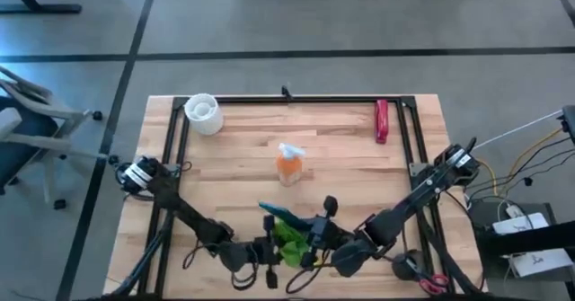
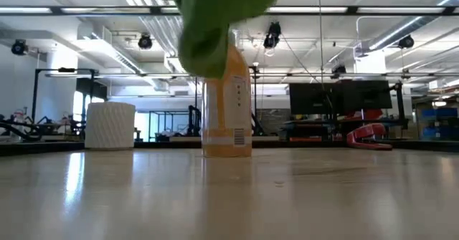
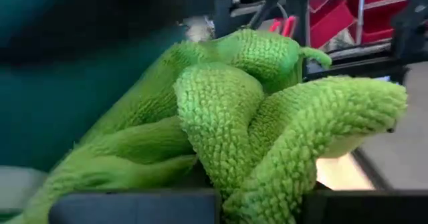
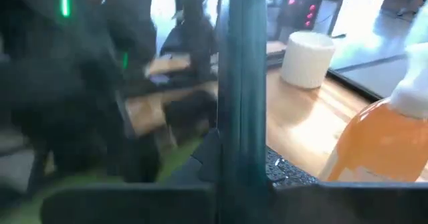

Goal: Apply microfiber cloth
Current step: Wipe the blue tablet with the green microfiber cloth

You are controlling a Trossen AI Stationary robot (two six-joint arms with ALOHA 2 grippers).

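Observation:
The lime-green microfiber cloth (image 1: 289, 238) is bunched up near the table's front edge, pressed against a dark teal slab (image 1: 277, 213). My left gripper (image 1: 272, 250) is shut on the cloth (image 3: 254, 117), which fills the left wrist view, with the slab (image 3: 67, 83) beside it. My right gripper (image 1: 314, 238) comes in from the right and is shut on the slab (image 4: 241, 83), which the right wrist view shows edge-on. In the low view the cloth (image 2: 215, 25) hangs above the tabletop. The orange bottle (image 1: 289, 164) stands at the table's middle. My left gripper holds the cloth in a bunch of several folds (image 3: 221, 157); the fingers show on either side of the cloth. The gripper comes roughly level from the table's left. The cloth is lifted clear of the table and hangs slack, its free folds against the slab. My right gripper pinches the slab by its near edge (image 4: 237, 170) between its two fingers, coming roughly level from the table's right. The slab stands edge-on in line with the fingers and is lifted clear of the table.
A white ribbed cup (image 1: 203, 112) stands at the far left and a red tool (image 1: 382, 121) lies at the far right. A black frame (image 1: 296, 99) runs around the tabletop. Bare wood lies between the bottle and the frame on both sides.

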